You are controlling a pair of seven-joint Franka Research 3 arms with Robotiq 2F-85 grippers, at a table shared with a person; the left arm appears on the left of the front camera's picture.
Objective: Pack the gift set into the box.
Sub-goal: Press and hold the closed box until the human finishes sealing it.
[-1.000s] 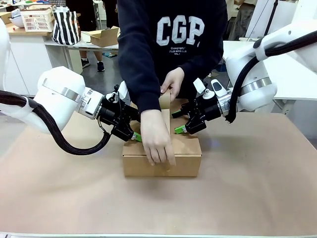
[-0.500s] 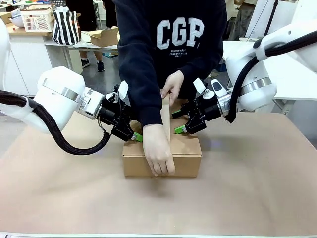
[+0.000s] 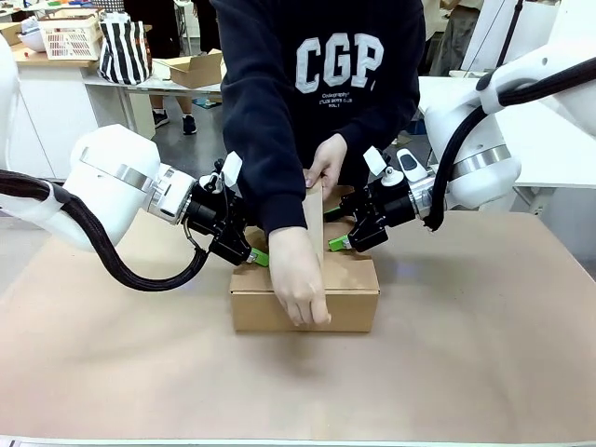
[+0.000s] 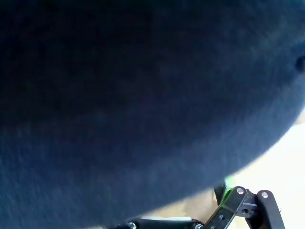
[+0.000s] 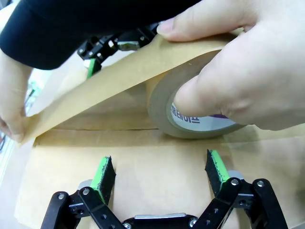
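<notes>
- The box (image 3: 304,295) sits closed mid-worktop (image 3: 466,372); a person's hand (image 3: 300,284) presses brown tape (image 5: 95,90) onto its near edge
- Right claw (image 5: 159,172) spread wide over the lid; left claw (image 3: 251,253): cannot tell
- Farther, the other hand (image 5: 228,76) holds the tape roll (image 5: 190,114)

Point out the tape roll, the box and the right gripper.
tape roll (image 5: 159,102): right wrist view, brown outer side.
box (image 3: 349,307): front view, near wall.
right gripper (image 5: 159,174): right wrist view, midway between green pads.

White arms (image 3: 112,177), blk cables, green-pad fingers (image 5: 103,173).
</notes>
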